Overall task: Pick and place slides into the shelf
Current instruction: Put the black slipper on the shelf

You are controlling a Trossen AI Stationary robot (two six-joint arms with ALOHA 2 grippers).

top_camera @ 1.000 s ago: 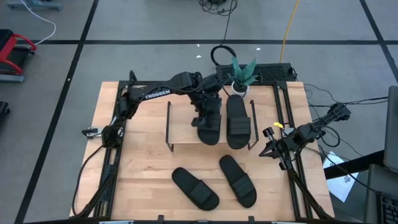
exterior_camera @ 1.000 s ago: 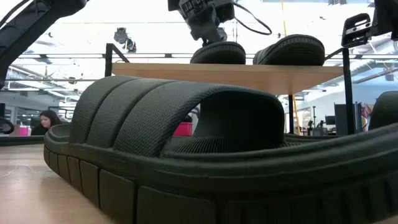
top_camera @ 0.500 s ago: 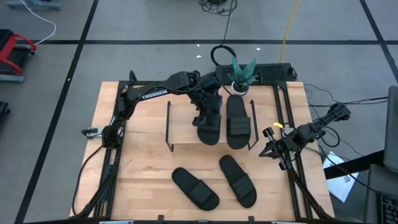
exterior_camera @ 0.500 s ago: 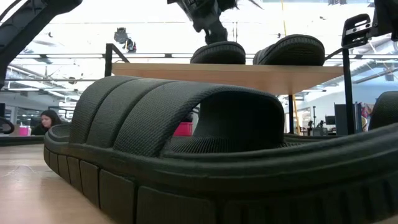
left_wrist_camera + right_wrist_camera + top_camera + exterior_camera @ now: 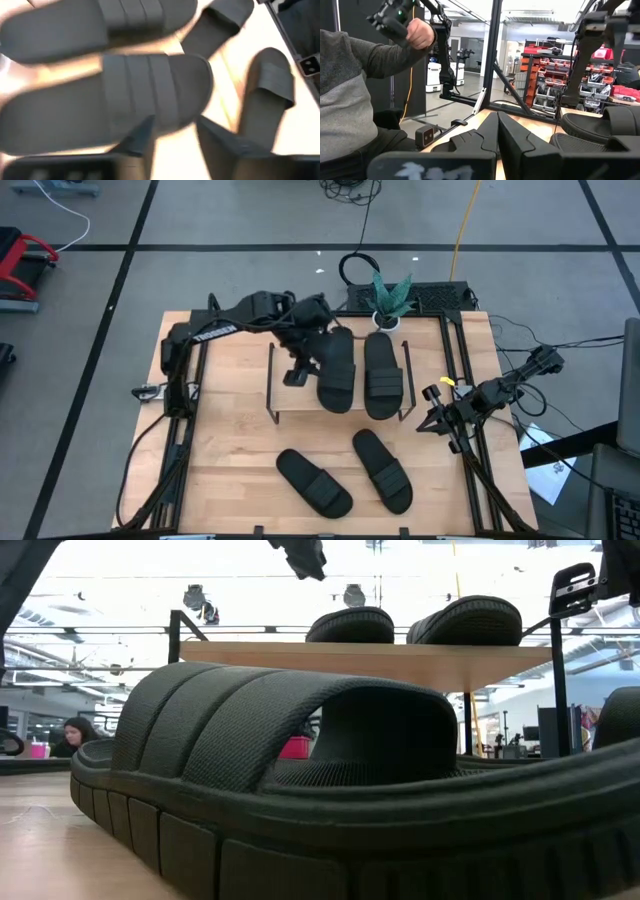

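Two black slides (image 5: 335, 370) (image 5: 382, 375) lie side by side, soles down, on the shelf's light top board (image 5: 290, 395). Another two slides (image 5: 313, 482) (image 5: 383, 470) lie on the table in front of the shelf. My left gripper (image 5: 296, 373) hovers open above the board's left part, beside the left slide (image 5: 125, 100) and touching nothing. In the low view it (image 5: 300, 555) hangs above the shelf (image 5: 400, 655). My right gripper (image 5: 435, 418) waits shut at the table's right edge, its fingers (image 5: 497, 132) closed on nothing.
A potted green plant (image 5: 390, 300) stands just behind the shelf. Black rails run along the table's left and right sides. A person in a grey sleeve (image 5: 365, 65) sits beyond the table. Bare wood lies left of the shelf (image 5: 225, 430).
My left gripper has drawn back from the left slide on the shelf, going up and toward the table's left edge. That slide stays on the top board where it was.
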